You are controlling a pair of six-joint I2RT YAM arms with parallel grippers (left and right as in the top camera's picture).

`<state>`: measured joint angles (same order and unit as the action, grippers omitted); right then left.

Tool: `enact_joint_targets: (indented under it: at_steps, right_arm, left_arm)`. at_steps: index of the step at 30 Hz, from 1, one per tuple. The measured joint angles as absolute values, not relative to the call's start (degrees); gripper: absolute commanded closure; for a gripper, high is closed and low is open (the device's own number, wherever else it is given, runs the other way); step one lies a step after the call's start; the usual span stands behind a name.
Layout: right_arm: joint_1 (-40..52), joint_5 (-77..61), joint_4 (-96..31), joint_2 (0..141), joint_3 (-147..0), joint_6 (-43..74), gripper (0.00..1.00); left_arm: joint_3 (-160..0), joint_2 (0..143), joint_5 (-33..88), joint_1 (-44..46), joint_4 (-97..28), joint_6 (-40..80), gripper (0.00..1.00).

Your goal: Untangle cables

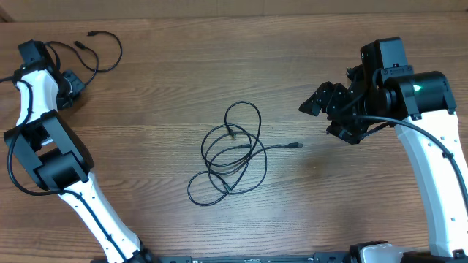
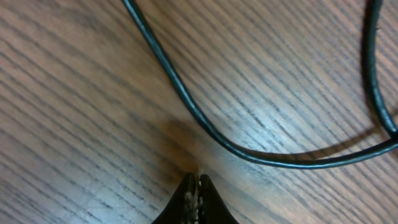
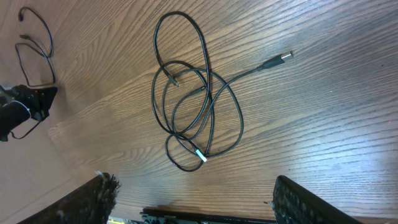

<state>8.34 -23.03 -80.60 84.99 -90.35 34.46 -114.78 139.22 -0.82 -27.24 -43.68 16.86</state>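
Observation:
A black cable [image 1: 232, 150] lies in tangled loops at the table's middle, and its plug end [image 1: 295, 146] points right. It also shows in the right wrist view [image 3: 193, 106]. A second, thinner black cable [image 1: 102, 55] lies loose at the far left. My left gripper [image 1: 75, 88] is beside that cable with its tips low over the wood. In the left wrist view its fingers [image 2: 198, 182] are shut on nothing, and the cable [image 2: 186, 106] curves just ahead of them. My right gripper [image 1: 322, 109] is wide open and empty above the table, right of the plug. Its fingers [image 3: 196, 199] frame the view.
The wooden table [image 1: 161, 212] extends all round the tangle. The left arm's white links [image 1: 66, 175] stand along the left side. The right arm [image 1: 431, 161] stands along the right side. The table's near edge [image 3: 205, 214] shows in the right wrist view.

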Motion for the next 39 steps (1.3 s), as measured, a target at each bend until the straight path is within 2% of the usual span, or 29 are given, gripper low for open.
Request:
enact_joint_targets:
  at_steps: [11,16,21,24,27,29,32,33,34,36,37,38,39]
  right_arm:
    - [8.3,-23.0,-81.7,85.0,-90.3,34.5,0.21]
    - [8.3,-22.9,-82.5,85.0,-90.3,34.5,0.21]
    - [8.3,-23.0,-83.5,85.0,-90.3,34.5,0.21]
    - [8.4,-22.9,-83.6,85.0,-90.3,34.4,0.21]
    - [8.6,-22.9,-83.6,85.0,-90.3,34.5,0.21]
    - [8.8,-22.9,-83.5,85.0,-90.3,34.5,0.17]
    - [8.8,-22.9,-82.1,85.0,-90.3,34.3,0.02]
    - [8.8,-22.8,-81.7,85.0,-90.3,34.3,0.00]
    - [8.8,-22.5,-80.9,85.0,-90.3,34.3,0.00]
    - [8.8,-22.1,-79.7,85.0,-90.3,34.2,0.00]
    - [8.8,-21.8,-79.1,85.0,-90.3,34.3,0.00]
    - [8.8,-21.4,-78.5,85.0,-90.3,34.3,0.00]
    - [8.8,-20.7,-78.1,85.0,-90.3,34.3,0.00]
  left_arm:
    - [-115.9,141.6,3.6,-27.5,-38.4,16.7,0.96]
    - [-117.6,144.0,9.6,-27.6,-34.1,16.7,0.96]
    - [-118.5,145.4,15.3,-28.1,-32.3,16.7,0.90]
    - [-119.0,145.6,16.9,-28.4,-32.9,16.7,0.96]
    - [-122.2,146.3,18.1,-28.8,-38.2,16.8,0.96]
    - [-124.9,146.6,18.3,-28.9,-44.1,17.6,0.96]
    - [-128.9,147.1,18.1,-29.3,-51.8,20.3,0.96]
    - [-130.2,147.1,18.2,-29.4,-53.3,21.1,0.91]
    - [-131.7,147.0,18.8,-29.4,-54.8,22.0,0.79]
    - [-134.8,146.3,22.0,-29.5,-56.9,23.4,0.48]
    - [-135.7,145.5,24.1,-29.5,-57.9,23.8,0.38]
    - [-136.4,144.2,27.3,-29.6,-59.7,24.1,0.39]
    - [-136.8,142.8,30.2,-29.6,-61.5,24.4,0.55]
